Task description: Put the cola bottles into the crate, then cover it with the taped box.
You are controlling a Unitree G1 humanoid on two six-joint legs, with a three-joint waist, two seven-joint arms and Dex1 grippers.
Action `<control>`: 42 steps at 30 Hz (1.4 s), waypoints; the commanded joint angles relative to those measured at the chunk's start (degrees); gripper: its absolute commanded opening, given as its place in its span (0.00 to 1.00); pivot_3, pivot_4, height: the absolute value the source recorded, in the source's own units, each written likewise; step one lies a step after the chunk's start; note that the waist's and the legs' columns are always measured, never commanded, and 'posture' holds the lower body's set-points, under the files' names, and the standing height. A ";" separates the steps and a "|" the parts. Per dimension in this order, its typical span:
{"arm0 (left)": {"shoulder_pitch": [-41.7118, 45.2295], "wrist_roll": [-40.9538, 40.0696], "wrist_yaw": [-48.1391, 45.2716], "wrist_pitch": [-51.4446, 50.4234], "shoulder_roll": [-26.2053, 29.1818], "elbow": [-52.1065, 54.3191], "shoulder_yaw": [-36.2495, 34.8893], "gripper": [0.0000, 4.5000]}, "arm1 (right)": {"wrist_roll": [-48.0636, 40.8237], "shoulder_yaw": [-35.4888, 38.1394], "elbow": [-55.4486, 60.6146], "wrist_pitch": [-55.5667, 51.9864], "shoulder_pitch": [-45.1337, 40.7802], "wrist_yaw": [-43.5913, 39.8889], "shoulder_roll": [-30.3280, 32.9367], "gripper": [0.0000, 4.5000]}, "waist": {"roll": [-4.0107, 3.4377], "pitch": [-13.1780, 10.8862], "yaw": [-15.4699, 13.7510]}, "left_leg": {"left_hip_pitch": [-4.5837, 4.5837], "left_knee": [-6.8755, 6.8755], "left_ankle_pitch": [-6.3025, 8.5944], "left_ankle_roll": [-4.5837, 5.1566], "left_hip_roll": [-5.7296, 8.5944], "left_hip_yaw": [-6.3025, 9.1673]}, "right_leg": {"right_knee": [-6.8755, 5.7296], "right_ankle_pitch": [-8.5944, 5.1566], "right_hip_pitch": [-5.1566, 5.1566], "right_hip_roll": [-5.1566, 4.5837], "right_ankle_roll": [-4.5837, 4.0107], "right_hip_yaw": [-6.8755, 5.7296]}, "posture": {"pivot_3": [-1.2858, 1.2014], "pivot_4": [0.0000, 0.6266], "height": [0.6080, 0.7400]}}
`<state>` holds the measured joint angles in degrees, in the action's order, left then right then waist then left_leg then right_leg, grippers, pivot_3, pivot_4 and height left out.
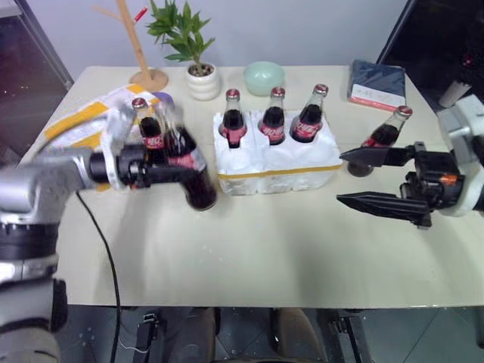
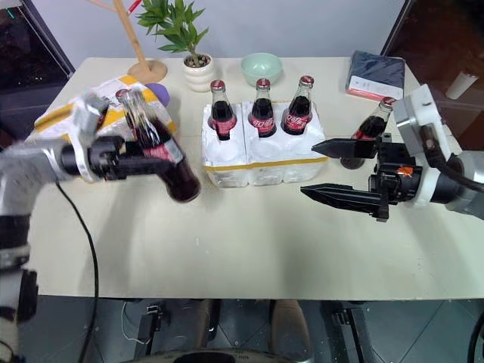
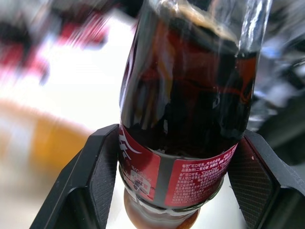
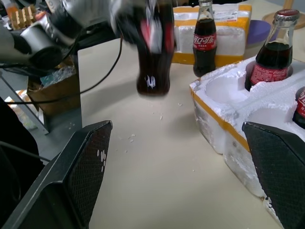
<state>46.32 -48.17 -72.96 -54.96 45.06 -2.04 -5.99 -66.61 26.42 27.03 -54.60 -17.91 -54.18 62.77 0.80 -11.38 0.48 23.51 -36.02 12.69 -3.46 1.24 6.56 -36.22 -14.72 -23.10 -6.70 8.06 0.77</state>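
Note:
My left gripper point(image 1: 178, 171) is shut on a cola bottle point(image 1: 185, 166), its fingers point(image 3: 102, 167) on either side of the red label; the bottle hangs tilted above the table, left of the crate point(image 1: 276, 170). Three cola bottles point(image 1: 273, 117) stand in the crate's back wells, and a front well point(image 4: 221, 88) is bare. Another bottle point(image 1: 147, 125) stands by the taped box point(image 1: 79, 121) at the far left. One more bottle point(image 1: 387, 133) stands right of the crate, just behind my right gripper point(image 1: 340, 177), which is open and holds nothing.
A potted plant point(image 1: 198, 64), a green bowl point(image 1: 264, 77), a wooden stand point(image 1: 147, 72) and a dark book point(image 1: 376, 85) line the table's far edge. A purple object point(image 2: 157, 94) lies by the taped box. Bare tabletop point(image 1: 265, 242) stretches in front of the crate.

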 commanded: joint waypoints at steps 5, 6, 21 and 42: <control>17.07 9.54 8.43 13.07 -17.08 -15.28 4.76 0.61 | -2.26 4.27 2.36 0.64 2.28 4.08 -1.92 1.00 | 0.01 0.01 0.01 | -0.04 -0.07 0.00 0.00 0.03 0.00 | 0.00 0.06 0.05 0.00 0.06 0.01 | 0.52 0.24 0.99; 18.51 12.92 9.80 17.14 -19.57 -18.60 6.30 0.61 | -2.65 4.85 2.77 0.59 2.76 4.70 -2.12 1.00 | 0.01 0.00 0.05 | -0.04 -0.08 0.00 0.00 0.03 0.00 | 0.00 0.07 0.06 0.00 0.08 0.01 | 0.52 0.24 0.99; 17.01 37.24 10.30 42.35 -31.48 -35.55 19.60 0.72 | -2.15 6.35 4.40 2.94 8.98 10.70 -5.27 1.00 | 0.02 -0.03 0.24 | 0.11 -0.08 0.04 0.09 0.06 -0.06 | 0.02 0.10 -0.14 -0.01 0.13 0.08 | 0.52 0.24 0.99; -20.66 22.84 42.20 4.93 -14.81 29.35 -15.31 0.99 | 3.55 -0.71 -0.30 6.49 5.20 5.64 -6.26 1.00 | -0.02 -0.01 0.05 | -0.14 -0.08 0.04 0.08 0.01 -0.06 | -0.05 0.11 0.06 0.02 0.13 0.17 | 0.52 0.24 0.99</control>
<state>26.29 -26.45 -35.96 -48.58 30.46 23.96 -18.20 -63.29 24.63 26.03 -49.59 -12.14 -47.31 55.76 0.78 -11.40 0.53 23.39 -36.12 12.73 -3.38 1.26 6.51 -36.28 -14.62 -23.03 -6.67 8.19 0.92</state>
